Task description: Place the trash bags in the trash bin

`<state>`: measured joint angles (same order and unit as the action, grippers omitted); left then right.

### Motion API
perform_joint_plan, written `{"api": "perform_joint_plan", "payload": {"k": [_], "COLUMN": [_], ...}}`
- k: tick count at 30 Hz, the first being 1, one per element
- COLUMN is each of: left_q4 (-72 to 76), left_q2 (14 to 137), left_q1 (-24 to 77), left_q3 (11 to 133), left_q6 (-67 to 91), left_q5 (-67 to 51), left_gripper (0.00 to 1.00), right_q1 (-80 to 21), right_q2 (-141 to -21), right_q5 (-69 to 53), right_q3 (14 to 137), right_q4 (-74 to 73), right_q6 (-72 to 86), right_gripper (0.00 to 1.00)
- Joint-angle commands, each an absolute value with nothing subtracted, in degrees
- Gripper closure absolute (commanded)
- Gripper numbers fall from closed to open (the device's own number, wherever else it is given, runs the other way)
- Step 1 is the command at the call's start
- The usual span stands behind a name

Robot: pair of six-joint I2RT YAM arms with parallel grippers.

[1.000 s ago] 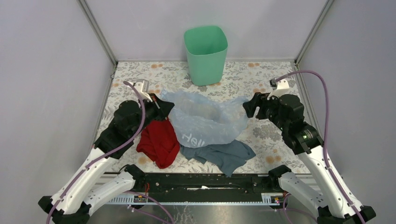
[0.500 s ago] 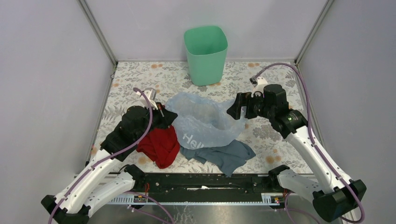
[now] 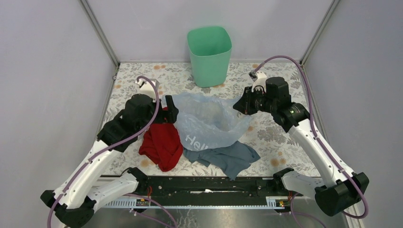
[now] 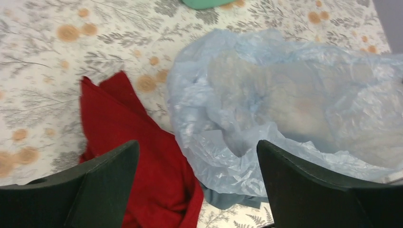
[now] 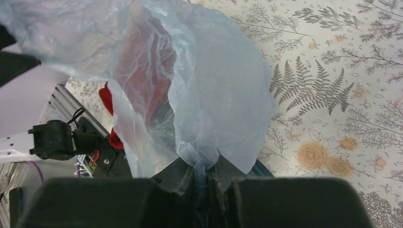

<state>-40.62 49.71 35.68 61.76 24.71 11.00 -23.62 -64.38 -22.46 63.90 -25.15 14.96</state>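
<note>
right gripper [image 5: 202, 173] is pinched tight on a bunched corner of the trash bag [image 3: 209, 121], with the film squeezed between its near-closed jaws. left gripper [image 4: 199, 190] is spread wide and holds nothing. it hovers over the bag's opposite edge, with the red cloth [image 4: 128, 142] under its left finger.

the bag stretches from the right gripper's pinch out to that gripper's left, so its long axis runs roughly gripper to gripper. its bulk sags onto the table [image 3: 280, 137], overlapping the red cloth and the grey-blue cloth [image 3: 228, 156] on the side toward the arm bases.

key relation: the trash bin [image 3: 209, 54] stands upright, mouth up, ahead of the right gripper and off to its left – well apart from it. it sits ahead and to the right of the left gripper, slightly farther away. my read is that the right arm has the shorter path and already has the grip.

the bag looks wider than the bin mouth, so it likely has to go in bunched. risk – the trailing film drags a cloth along.
</note>
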Motion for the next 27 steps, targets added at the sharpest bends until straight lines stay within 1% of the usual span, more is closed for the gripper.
{"api": "perform_joint_plan", "payload": {"k": [1, 4, 6, 10, 12, 14, 17, 18, 19, 20, 21, 22, 23, 25, 26, 27], "left_q4": [-45.2, -45.5, -45.3, -45.2, -46.4, -46.8, -46.0, -45.4, -44.8, -43.7, -42.1, -40.3, -38.8, -36.3, -35.5, -35.9], "left_q2": [53.7, 58.8, 61.7, 67.7, 70.5, 71.9, 72.3, 72.3, 72.2, 72.0, 71.6, 71.5, 71.9, 75.8, 78.7, 81.8], "left_q1": [35.5, 35.5, 35.5, 35.5, 35.5, 35.5, 35.5, 35.5, 35.5, 35.5, 35.4, 35.4, 35.4, 35.4, 35.4, 35.4], "left_q3": [70.1, 75.6, 77.1, 78.0, 78.4, 77.9, 76.3, 75.9, 75.7, 75.6, 75.7, 76.4, 77.9, 84.7, 90.5, 98.0], "left_q6": [17.5, 15.6, 15.1, 12.8, 12.6, 12.7, 11.8, 11.8, 12.1, 12.7, 13.2, 13.3, 13.4, 13.0, 12.9, 13.1], "left_q5": [20.2, 18.6, 19.0, 20.0, 23.6, 26.6, 26.6, 26.4, 27.0, 27.8, 28.7, 29.4, 30.0, 28.4, 26.8, 24.2], "left_gripper": [0.01, 0.01, 0.01, 0.01, 0.01, 0.01, 0.02, 0.07, 0.21, 0.36, 0.46, 0.53, 0.64, 0.82, 0.92, 1.00], "right_q1": [-23.6, -23.5, -23.6, -23.6, -23.5, -23.5, -23.5, -23.5, -23.6, -23.5, -23.6, -23.6, -23.5, -23.6, -23.5, -23.6], "right_q2": [-62.5, -62.0, -61.5, -61.7, -61.7, -61.3, -60.8, -60.8, -60.8, -60.8, -60.8, -60.8, -61.0, -62.7, -64.6, -67.1], "right_q5": [-26.3, -26.5, -27.0, -27.9, -27.8, -27.6, -27.1, -26.7, -25.9, -24.2, -19.6, -15.7, -11.5, -4.1, -0.4, 3.4], "right_q3": [65.0, 64.6, 63.8, 63.2, 63.1, 62.9, 62.0, 61.8, 61.6, 61.6, 61.6, 61.6, 62.0, 65.7, 69.6, 76.2], "right_q4": [-23.8, -23.7, -22.9, -22.5, -22.8, -22.9, -22.9, -23.0, -23.0, -23.2, -23.8, -23.9, -24.1, -24.6, -25.8, -28.9], "right_q6": [14.1, 14.1, 14.4, 14.8, 14.6, 14.4, 14.0, 13.9, 14.0, 14.5, 15.4, 16.4, 17.3, 18.0, 17.0, 15.6], "right_gripper": [0.88, 0.90, 0.91, 0.91, 0.92, 0.92, 0.93, 0.95, 0.98, 1.00, 1.00, 1.00, 1.00, 1.00, 1.00, 1.00]}}
